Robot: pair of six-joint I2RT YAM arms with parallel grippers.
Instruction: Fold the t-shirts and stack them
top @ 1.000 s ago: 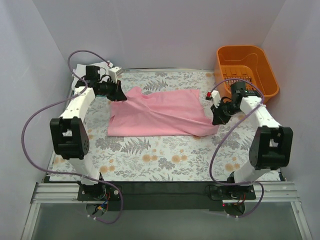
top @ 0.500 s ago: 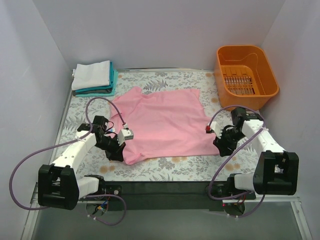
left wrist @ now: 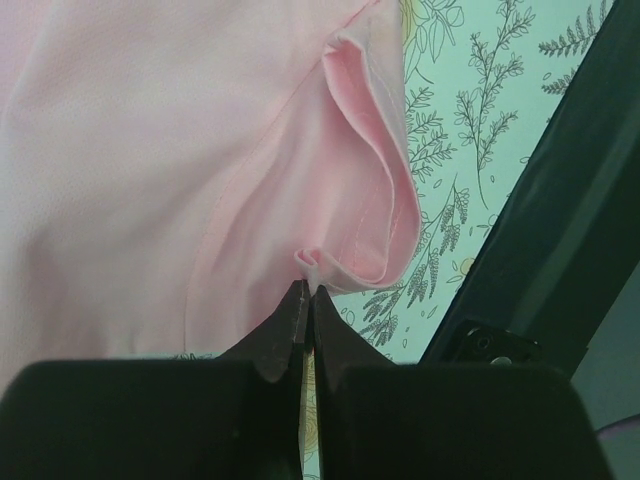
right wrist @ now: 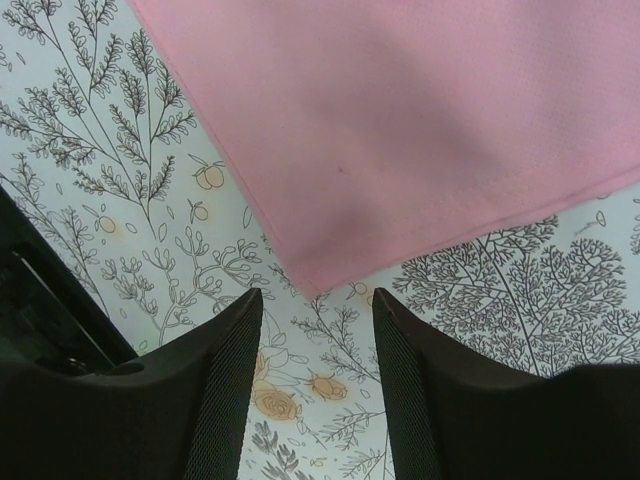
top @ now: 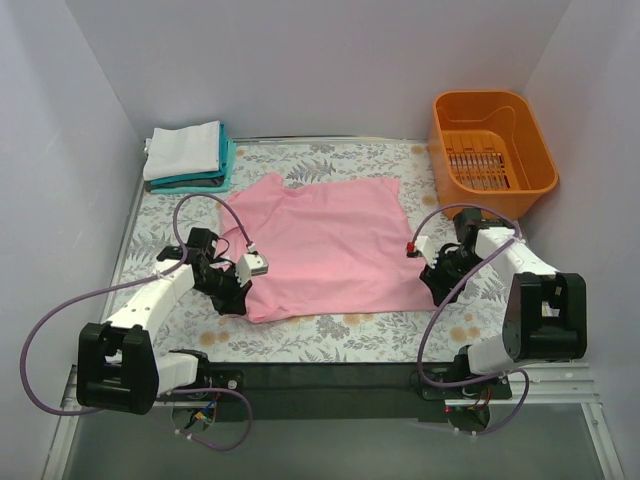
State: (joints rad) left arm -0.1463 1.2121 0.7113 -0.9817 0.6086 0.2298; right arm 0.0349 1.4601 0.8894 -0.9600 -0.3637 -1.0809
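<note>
**Pink t-shirt [top: 325,245] spread flat, one corner pinched**

On the floral table [top: 330,330], the left gripper [left wrist: 308,292] was clamped on the shirt's near-left corner. The right gripper [right wrist: 315,300] stood open over the near-right corner. Beyond, a folded white t-shirt [top: 183,150] topped a teal t-shirt [top: 203,182] far-left, with an orange basket [top: 492,135] far-right.

- Pink t-shirt [top: 325,245]: plain light pink, no print; hem stitching same pink (left wrist view).
- White t-shirt [top: 183,150]: plain white.
- Teal t-shirt [top: 228,158]: plain teal, only edges visible.
- Basket [top: 492,140]: solid orange incl. slatted floor.
- Table cover [top: 330,335]: whitish ground w/ grey-black fern, leaf & branch line drawings, plus small orange-yellow blossoms.
- Left arm [top: 150,295], right arm [top: 515,255]: white shells, black joints.
- Left gripper [left wrist: 306,300], right gripper [right wrist: 318,298]: black fingers.
- Base rail [top: 330,378]: black.
- Walls [top: 300,70]: pale grey-lilac, no pattern.
</note>
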